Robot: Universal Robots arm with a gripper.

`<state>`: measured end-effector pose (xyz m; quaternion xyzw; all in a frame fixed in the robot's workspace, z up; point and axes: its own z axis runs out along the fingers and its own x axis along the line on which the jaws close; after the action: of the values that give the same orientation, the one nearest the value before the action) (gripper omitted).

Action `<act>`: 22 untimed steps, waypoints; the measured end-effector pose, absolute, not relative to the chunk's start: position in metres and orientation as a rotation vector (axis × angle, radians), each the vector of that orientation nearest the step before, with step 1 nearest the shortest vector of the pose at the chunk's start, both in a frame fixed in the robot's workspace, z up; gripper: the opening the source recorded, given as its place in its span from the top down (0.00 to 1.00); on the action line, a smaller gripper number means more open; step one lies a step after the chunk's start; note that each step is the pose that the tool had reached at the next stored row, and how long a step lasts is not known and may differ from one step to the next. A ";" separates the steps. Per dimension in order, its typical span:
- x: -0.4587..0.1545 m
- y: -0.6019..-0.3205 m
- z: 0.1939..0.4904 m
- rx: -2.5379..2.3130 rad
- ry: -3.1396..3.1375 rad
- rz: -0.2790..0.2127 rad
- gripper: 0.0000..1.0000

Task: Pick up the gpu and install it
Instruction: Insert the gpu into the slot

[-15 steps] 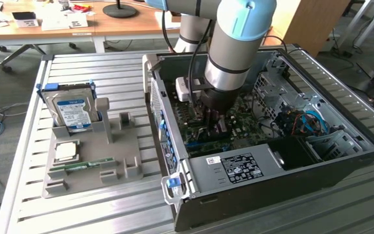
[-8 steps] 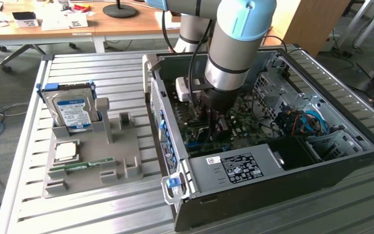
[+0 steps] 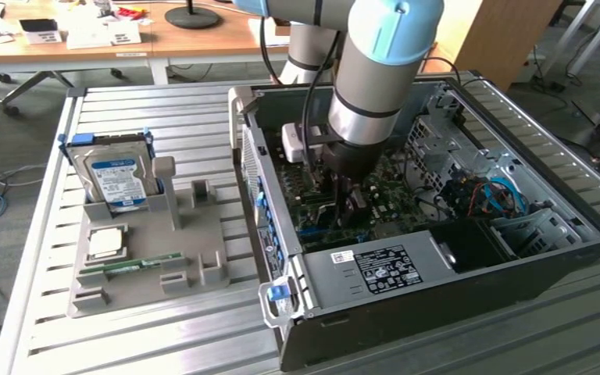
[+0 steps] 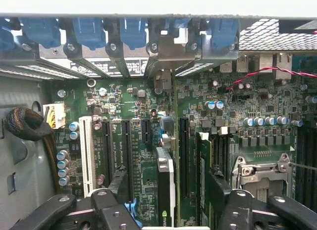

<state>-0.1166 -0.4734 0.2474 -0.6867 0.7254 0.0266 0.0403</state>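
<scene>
The gpu (image 4: 166,183) stands on edge on the green motherboard (image 4: 133,104), seen edge-on as a thin dark card with a light strip. It runs along an expansion slot, and its silver bracket (image 4: 161,67) reaches the case's rear slots. My gripper (image 4: 168,190) straddles the card. Its black fingers (image 4: 119,183) stand apart from it on both sides, open and holding nothing. In the exterior view the gripper (image 3: 347,199) hangs low inside the open computer case (image 3: 383,269), over the motherboard.
A grey fixture (image 3: 144,262) on the slatted table at the exterior view's left holds a blue-labelled hard drive (image 3: 116,180), a processor (image 3: 105,242) and a green memory stick (image 3: 133,266). Blue latches (image 4: 89,32) line the rear slots. A black cable bundle (image 4: 25,123) and the processor socket (image 4: 262,173) flank the gripper.
</scene>
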 end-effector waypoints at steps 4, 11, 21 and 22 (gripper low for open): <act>-0.117 -0.473 0.249 -2.103 2.222 0.082 0.25; -0.117 -0.473 0.253 -2.103 2.222 0.082 0.25; -0.117 -0.473 0.255 -2.104 2.222 0.081 0.25; -0.117 -0.473 0.255 -2.104 2.222 0.081 0.25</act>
<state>-0.1165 -0.4733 0.2551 -0.6867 0.7254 0.0264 0.0402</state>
